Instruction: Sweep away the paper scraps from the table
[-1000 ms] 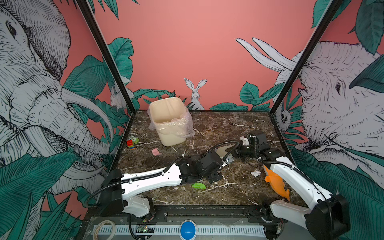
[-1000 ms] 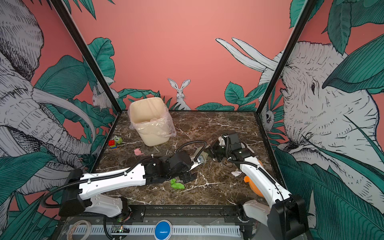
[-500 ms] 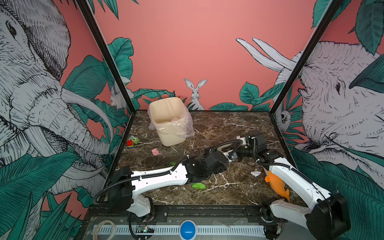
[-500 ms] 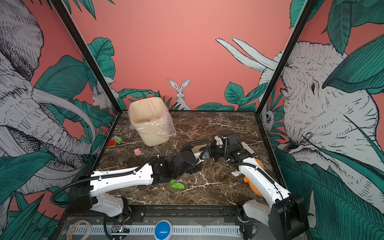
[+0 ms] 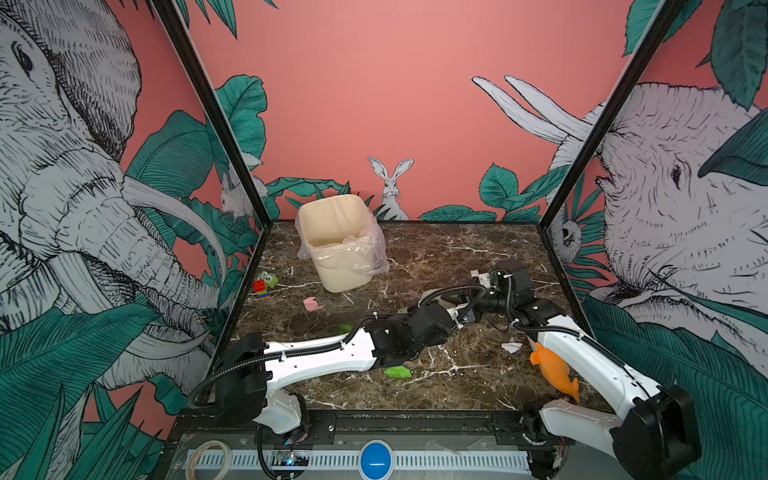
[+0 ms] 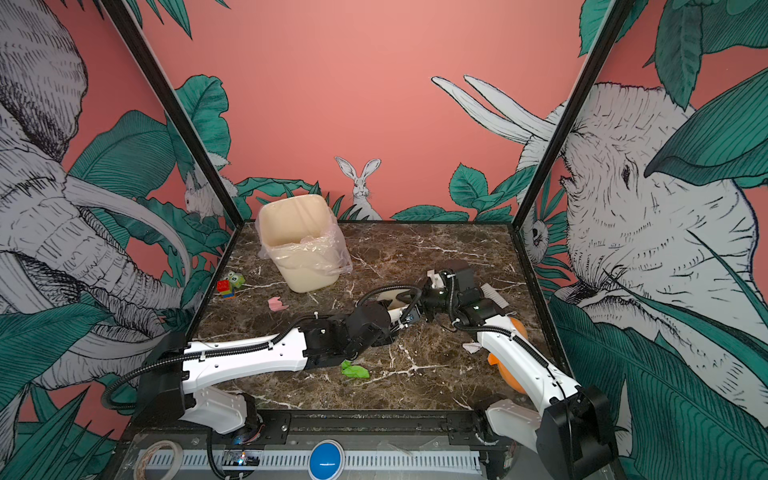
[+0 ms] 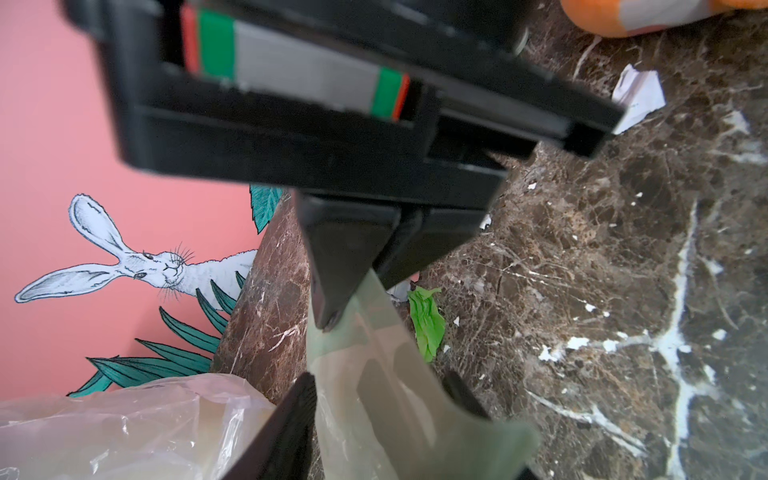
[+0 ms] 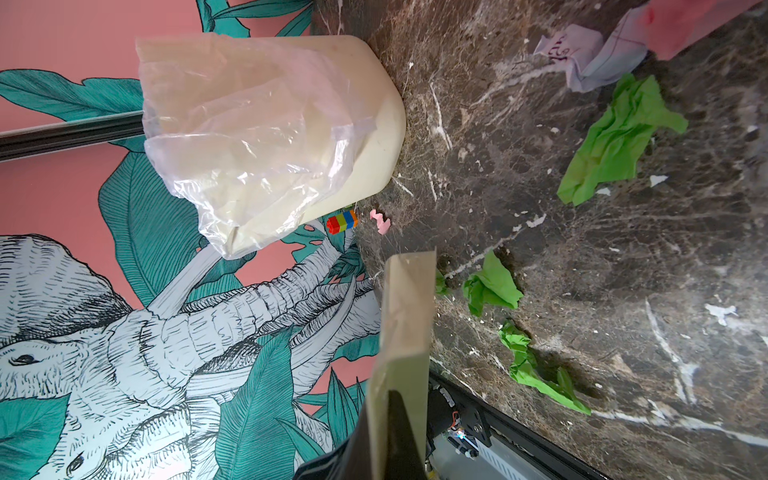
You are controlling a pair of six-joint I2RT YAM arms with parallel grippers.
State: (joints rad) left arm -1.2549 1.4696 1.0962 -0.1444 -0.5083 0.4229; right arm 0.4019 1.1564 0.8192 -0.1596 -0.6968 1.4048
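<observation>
Setting: pink walls (image 5: 395,104) printed with elephants, a rabbit and green leaves close in three sides of the table (image 5: 457,249), a dark brown marble top with white veins.
Bin: a cream bin (image 5: 345,278) lined with clear plastic stands upright at the back left of the table.
Paper scraps: the paper scraps (image 8: 492,286) lie loose on the marble, some of them close together.
Green scrap: a green scrap (image 5: 397,372) lies near the front middle, just beside the left forearm; the right wrist view shows three green pieces in all.
Pink scrap: a pink scrap (image 5: 313,304) lies on the left half, between the toy blocks (image 5: 261,287) at the left edge and the foot of the bin.
White scrap: a white scrap (image 5: 512,347) lies on the right half, just beside the nose of the orange fish toy (image 5: 555,370).
Dustpan: a cream dustpan (image 6: 388,297) sits between the two claws, right of the table's middle.
Left claw: the left claw (image 7: 380,376) reaches across the middle, with one finger on each side of the dustpan's handle. Whether the fingers press on it I cannot tell.
Right claw: the right claw (image 7: 357,299) faces the left one, its fingers clamped on the narrow end of the same handle.
</observation>
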